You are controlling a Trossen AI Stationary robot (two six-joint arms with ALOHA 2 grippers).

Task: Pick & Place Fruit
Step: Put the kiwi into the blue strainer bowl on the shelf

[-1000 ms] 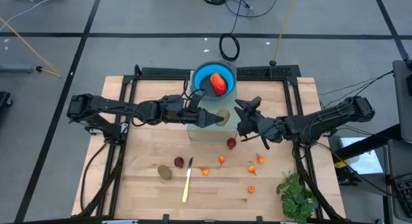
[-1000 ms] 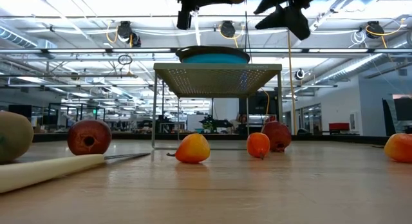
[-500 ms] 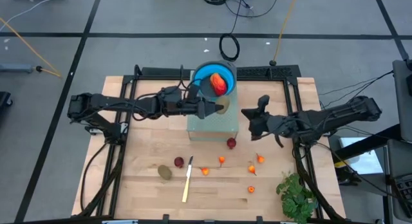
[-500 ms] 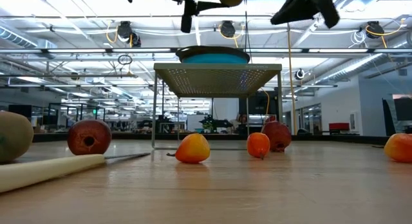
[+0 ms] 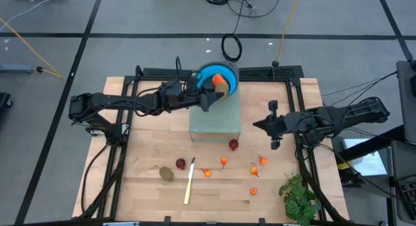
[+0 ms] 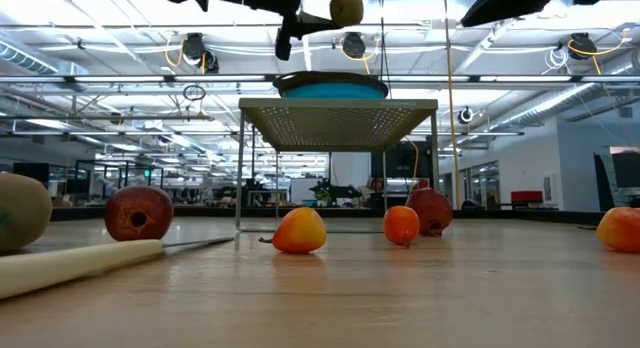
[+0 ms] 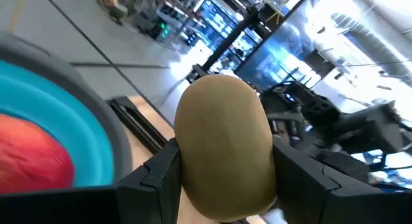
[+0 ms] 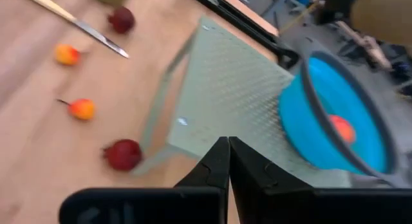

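My left gripper (image 5: 213, 95) holds an olive-brown kiwi (image 5: 222, 89) over the near rim of the blue bowl (image 5: 207, 75). The bowl stands on a grey perforated stand (image 5: 214, 122) and holds the red-orange oblong fruit (image 5: 220, 78). My right gripper (image 5: 257, 126) hangs shut and empty to the right of the stand. On the table lie a second kiwi (image 5: 167, 175), two dark red balls (image 5: 181, 163) (image 5: 233, 144) and several orange bits (image 5: 223, 161). My left gripper pinches the kiwi between its two fingers (image 7: 158, 179), one on each of its opposite sides (image 7: 187, 153). The fingers lie level and come from the table's left. The kiwi (image 6: 346, 8) is lifted clear, high above the stand.
A pale-handled knife (image 5: 189, 184) lies near the front edge between the fruits. A leafy green bunch (image 5: 299, 197) sits at the near right corner. Black frame rails (image 5: 260, 73) run along the table's far edge and both sides.
My left gripper has carried the kiwi toward the far edge, from over the stand's middle to the bowl's rim, rolling as it went. My right gripper has shut, turned, and drawn back from the stand toward the table's right edge.
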